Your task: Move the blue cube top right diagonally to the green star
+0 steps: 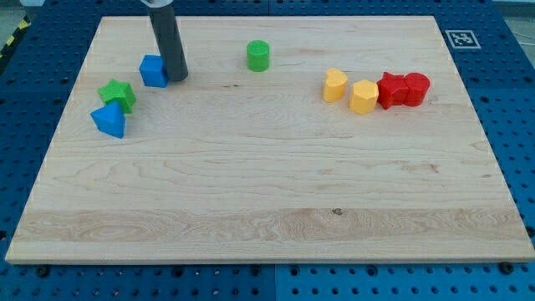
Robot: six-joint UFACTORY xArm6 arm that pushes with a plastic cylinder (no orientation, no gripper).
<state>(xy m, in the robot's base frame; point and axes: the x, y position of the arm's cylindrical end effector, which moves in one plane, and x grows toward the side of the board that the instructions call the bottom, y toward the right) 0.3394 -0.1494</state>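
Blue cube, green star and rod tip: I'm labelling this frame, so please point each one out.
blue cube [153,71], camera view, on its top face.
green star [117,93], camera view, on its upper surface.
my tip [177,79], camera view, at the rod's very end, against the cube's right side.

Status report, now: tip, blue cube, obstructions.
My tip against the blue cube's right side. Cube sits up and right of the green star, apart from it. Nothing between them; blue triangular block touches the star's lower left.
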